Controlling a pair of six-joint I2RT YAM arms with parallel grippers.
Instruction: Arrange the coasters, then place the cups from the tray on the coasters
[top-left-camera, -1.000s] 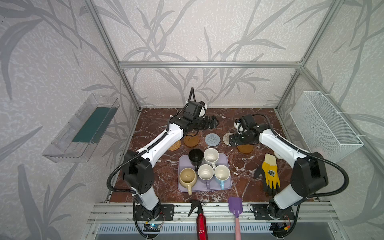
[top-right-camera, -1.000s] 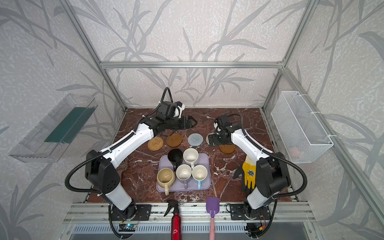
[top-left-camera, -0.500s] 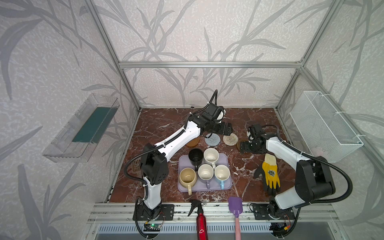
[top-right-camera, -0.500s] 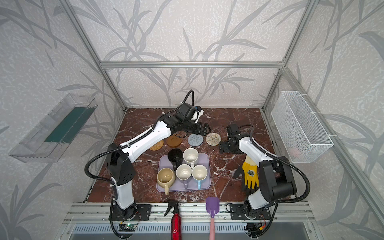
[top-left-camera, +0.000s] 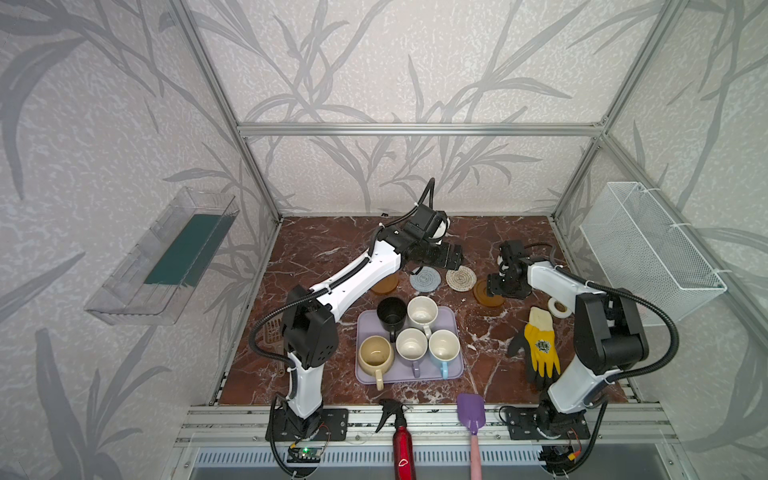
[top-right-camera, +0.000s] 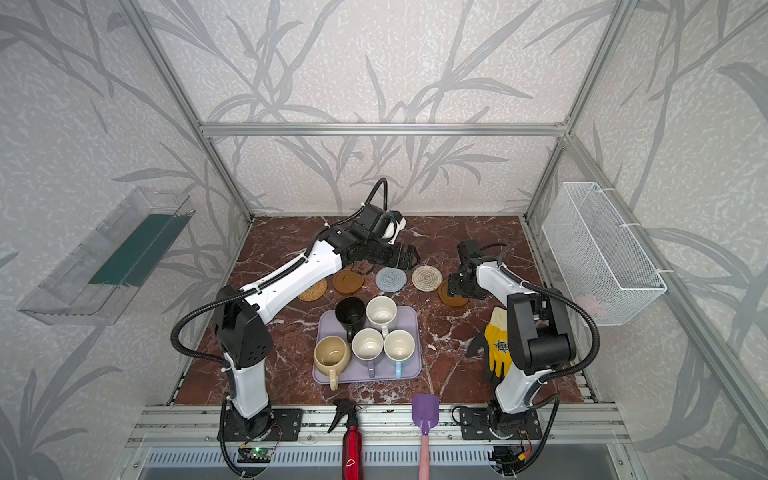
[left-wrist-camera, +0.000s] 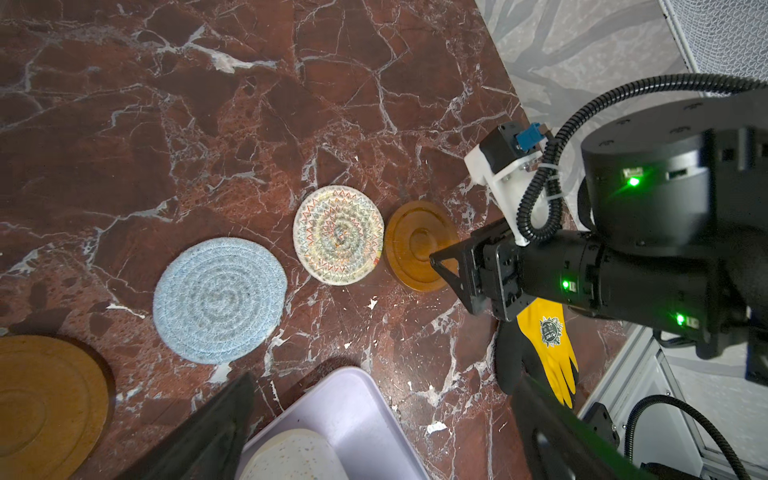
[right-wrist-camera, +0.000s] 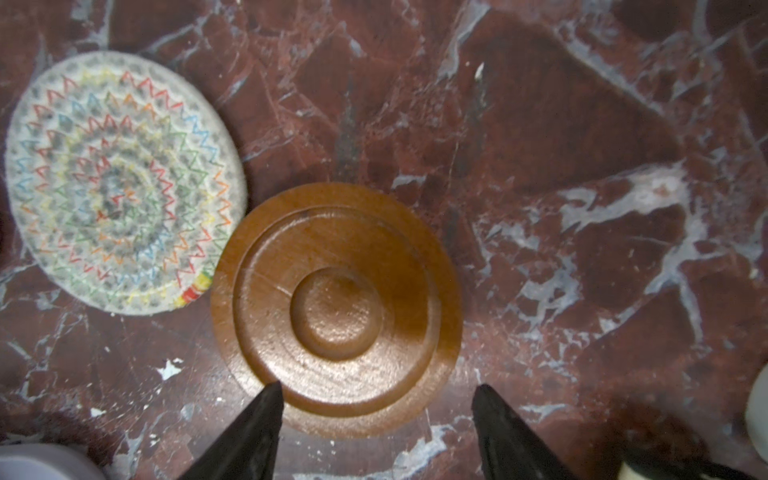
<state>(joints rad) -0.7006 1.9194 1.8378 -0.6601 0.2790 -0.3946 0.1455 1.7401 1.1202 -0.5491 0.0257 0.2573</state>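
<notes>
Five coasters lie in a row behind the tray (top-left-camera: 454, 368): golden rattan (top-right-camera: 312, 291), amber-brown (top-right-camera: 348, 280), grey-blue (top-left-camera: 424, 279), cream spiral (top-left-camera: 461, 277) and a second amber-brown one (right-wrist-camera: 336, 299). The tray holds all the cups: black (top-left-camera: 390, 311), speckled white (top-left-camera: 422, 309), cream-yellow (top-left-camera: 375, 353), lavender (top-left-camera: 411, 345) and light blue (top-left-camera: 444, 347). My left gripper (top-left-camera: 455, 259) hangs open and empty above the table behind the grey-blue and cream coasters. My right gripper (right-wrist-camera: 374, 388) is low at the second amber coaster's rim, jaws apart, gripping nothing.
A yellow and black glove (top-left-camera: 540, 345) and a white tape roll (top-left-camera: 559, 307) lie by the right arm. A red spray bottle (top-left-camera: 401, 440) and a purple spatula (top-left-camera: 471, 409) rest at the front rail. A wire basket (top-left-camera: 648, 249) hangs on the right wall.
My left arm has swung right from the left coasters to behind the middle ones. My right gripper left the cream coaster for the amber one, and its jaws have narrowed.
</notes>
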